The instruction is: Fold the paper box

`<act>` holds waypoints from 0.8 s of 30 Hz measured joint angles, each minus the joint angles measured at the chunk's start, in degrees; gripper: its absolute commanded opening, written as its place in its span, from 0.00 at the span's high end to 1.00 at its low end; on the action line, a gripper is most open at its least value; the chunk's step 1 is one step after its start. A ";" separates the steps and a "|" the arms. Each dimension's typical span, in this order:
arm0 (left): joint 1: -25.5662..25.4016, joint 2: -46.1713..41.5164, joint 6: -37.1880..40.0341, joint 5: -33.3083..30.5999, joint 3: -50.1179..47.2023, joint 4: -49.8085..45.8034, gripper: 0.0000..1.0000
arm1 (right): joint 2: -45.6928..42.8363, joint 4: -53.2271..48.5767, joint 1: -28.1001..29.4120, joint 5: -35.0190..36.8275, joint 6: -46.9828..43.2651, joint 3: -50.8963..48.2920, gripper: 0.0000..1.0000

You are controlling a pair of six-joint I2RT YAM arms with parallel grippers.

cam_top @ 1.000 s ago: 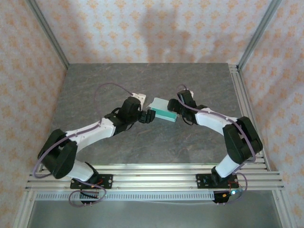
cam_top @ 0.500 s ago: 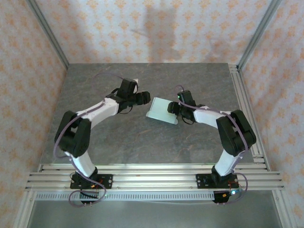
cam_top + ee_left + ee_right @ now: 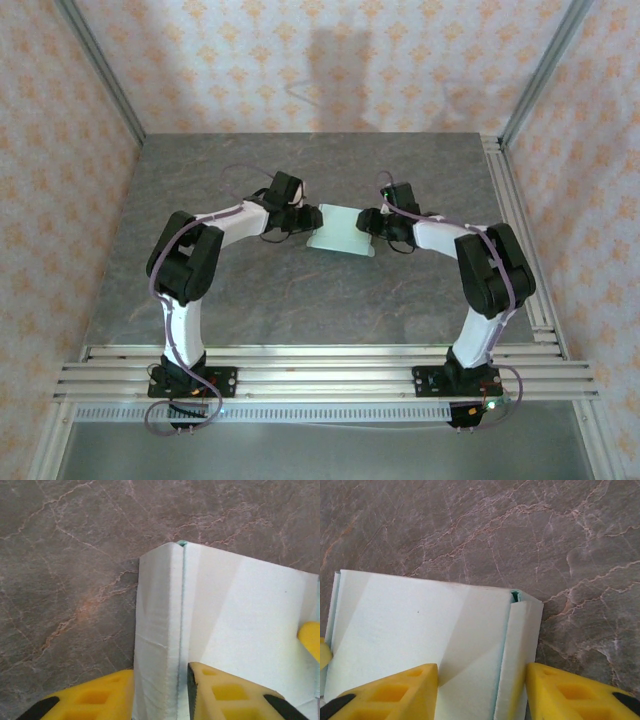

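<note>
Both ends of the pale mint-green thin-card paper box (image 3: 338,232), lying mostly formed on the grey marbled table (image 3: 300,290), are being worked: left gripper (image 3: 308,218) pinching its side strip, right gripper (image 3: 366,222) straddling wide; end tucks probably remaining.

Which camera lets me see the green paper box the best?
The right wrist view: the paper box is close and sharp, with its flat top and folded side edge plain to see. The left wrist view shows it close too, from the other end. The top external view shows it small and far away.
</note>
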 measured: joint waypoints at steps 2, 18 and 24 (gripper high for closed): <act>0.00 0.00 -0.24 0.20 0.00 0.07 0.75 | 0.04 -0.04 -0.17 -0.39 -0.50 0.00 0.42; 0.55 0.39 0.22 3.61 -0.09 1.75 0.89 | -4.74 6.08 -4.48 -4.28 3.39 -5.64 0.24; 2.60 0.68 0.83 8.59 -1.77 4.70 0.89 | -5.18 10.32 -7.32 -7.76 7.28 -8.63 0.22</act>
